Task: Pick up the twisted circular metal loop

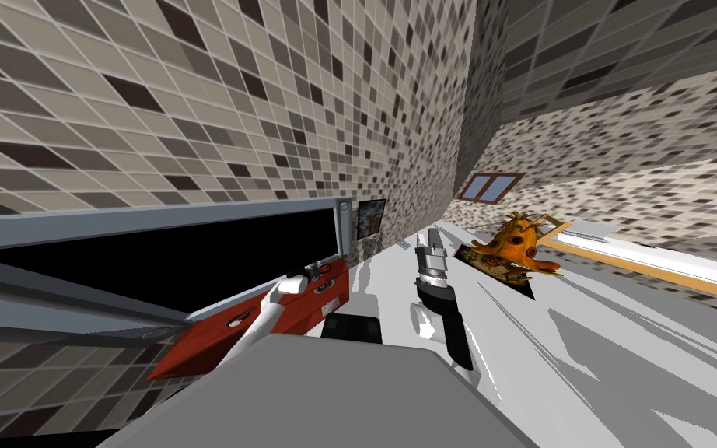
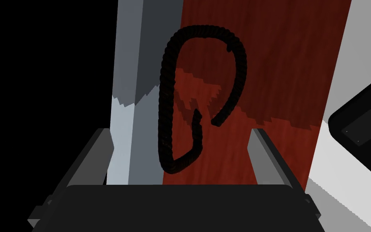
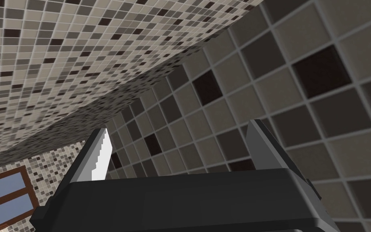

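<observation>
Far left lies one black area, edged by a grey frame (image 2: 134,80). Right of the frame runs one red wood-grained board (image 2: 285,60). The left gripper (image 2: 180,131) hangs over this board, its two fingers (image 2: 263,155) spread wide and holding nothing.

One twisted loop (image 2: 165,100) lies flat on the board, close beside the frame's edge. It is black and rope-like, and its two ends do not meet; one curls inward. It sits just ahead of the gripper, in the lane between the two fingers, and neither finger touches it.

The left wrist view gives the loop's twist and open ends. The head view shows a few small dark marks on the board, too small to tell apart.

Right of the board a white counter (image 1: 582,373) begins, with one dark box (image 2: 359,127) on it, near the board.

The head view adds one small picture (image 1: 371,218) on the tiled wall and, in the middle, the right arm raised over the counter. The right gripper (image 3: 177,127) has its two fingers standing apart, pinching nothing.

Further right and far along the counter sits one orange tentacled figure (image 1: 516,245), with one brown-framed window (image 1: 491,187) beyond it.
</observation>
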Robot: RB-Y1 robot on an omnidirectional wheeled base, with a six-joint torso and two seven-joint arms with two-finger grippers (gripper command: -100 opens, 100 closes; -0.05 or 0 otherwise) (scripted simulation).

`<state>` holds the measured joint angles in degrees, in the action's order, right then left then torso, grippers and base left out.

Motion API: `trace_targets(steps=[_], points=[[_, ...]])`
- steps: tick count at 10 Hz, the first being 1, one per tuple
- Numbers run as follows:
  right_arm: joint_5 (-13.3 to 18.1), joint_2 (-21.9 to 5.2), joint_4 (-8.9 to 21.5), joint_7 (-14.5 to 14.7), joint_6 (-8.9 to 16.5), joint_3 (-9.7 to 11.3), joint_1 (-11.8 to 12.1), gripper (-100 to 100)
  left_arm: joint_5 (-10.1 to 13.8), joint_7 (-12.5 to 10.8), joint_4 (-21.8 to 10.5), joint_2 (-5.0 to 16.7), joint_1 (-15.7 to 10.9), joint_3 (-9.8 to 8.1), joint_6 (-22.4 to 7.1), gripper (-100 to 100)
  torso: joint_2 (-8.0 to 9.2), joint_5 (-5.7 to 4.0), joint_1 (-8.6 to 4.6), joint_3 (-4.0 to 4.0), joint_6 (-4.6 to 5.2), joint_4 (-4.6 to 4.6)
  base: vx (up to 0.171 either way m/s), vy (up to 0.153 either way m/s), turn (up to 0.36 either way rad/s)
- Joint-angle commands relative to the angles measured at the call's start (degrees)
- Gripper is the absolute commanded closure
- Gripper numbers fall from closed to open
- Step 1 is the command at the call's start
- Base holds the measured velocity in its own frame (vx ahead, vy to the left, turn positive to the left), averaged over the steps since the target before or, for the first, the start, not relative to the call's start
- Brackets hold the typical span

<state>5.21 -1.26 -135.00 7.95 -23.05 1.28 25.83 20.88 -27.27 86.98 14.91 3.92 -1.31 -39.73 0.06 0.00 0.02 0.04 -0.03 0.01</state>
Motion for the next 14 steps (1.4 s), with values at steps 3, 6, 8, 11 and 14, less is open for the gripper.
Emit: trace_targets(steps=[3, 6, 8, 11, 14], points=[[0.0, 0.0, 0.0, 0.0, 0.0, 0.0, 0.0, 0, 2.2, 1.3, -6.7, 1.2, -4.4, 0.09, 1.8, -100, 0.14, -0.01, -0.05, 0.08, 0.01, 0.03, -0.051, -0.011, -0.019], [0.0, 0.0, 0.0, 0.0, 0.0, 0.0, 0.0, 0, 4.1, 2.5, -11.3, 2.1, -8.8, 0.24, 3.7, -100, 0.08, -0.01, -0.02, 0.04, 0.02, 0.02, -0.044, -0.007, -0.018], [0.0, 0.0, 0.0, 0.0, 0.0, 0.0, 0.0, 0, 6.1, 3.7, -15.8, 3.0, -11.9, 0.38, 5.7, -100, 0.1, 0.0, -0.03, 0.05, 0.0, 0.02, -0.055, -0.015, -0.016], [0.0, 0.0, 0.0, 0.0, 0.0, 0.0, 0.0, 0, 6.1, 3.7, -20.1, 3.0, -13.3, 0.38, 5.7, -100, 0.09, -0.01, -0.02, 0.05, -0.01, 0.02, -0.036, -0.007, -0.005], [0.0, 0.0, 0.0, 0.0, 0.0, 0.0, 0.0, 0, 8.0, 4.9, -26.7, 3.9, -17.8, 0.53, 7.6, -100, 0.15, -0.01, -0.05, 0.08, 0.0, 0.03, -0.053, -0.013, -0.019]])
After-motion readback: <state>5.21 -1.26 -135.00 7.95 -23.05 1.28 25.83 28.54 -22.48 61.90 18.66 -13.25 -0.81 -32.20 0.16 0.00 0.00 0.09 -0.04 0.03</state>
